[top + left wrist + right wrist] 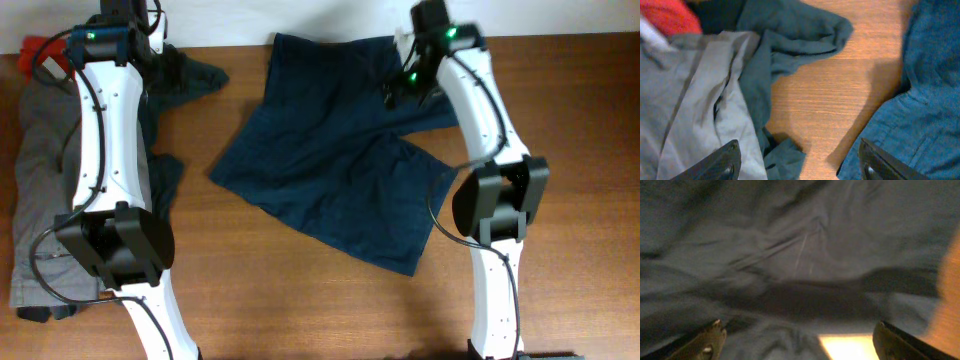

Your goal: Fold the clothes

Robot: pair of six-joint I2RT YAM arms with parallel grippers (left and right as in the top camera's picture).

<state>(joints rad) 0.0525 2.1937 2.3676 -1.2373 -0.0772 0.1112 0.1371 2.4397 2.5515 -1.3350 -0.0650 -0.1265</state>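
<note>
Overhead, the right gripper hangs over the navy shorts spread mid-table, jaws wide apart and gripping nothing (its wrist view is blurred). The left gripper is also spread and empty, above bare table beside the grey trousers.

Brown wooden table, my workspace, grain running side to side. Navy shorts spread flat mid-table, creased, reaching from far edge down toward near side. Grey trousers lying lengthwise along my left edge. Dark garment crumpled at far left, touching trousers, strip of bare wood between it and shorts. Small red piece in far left corner, against top of trousers.
</note>
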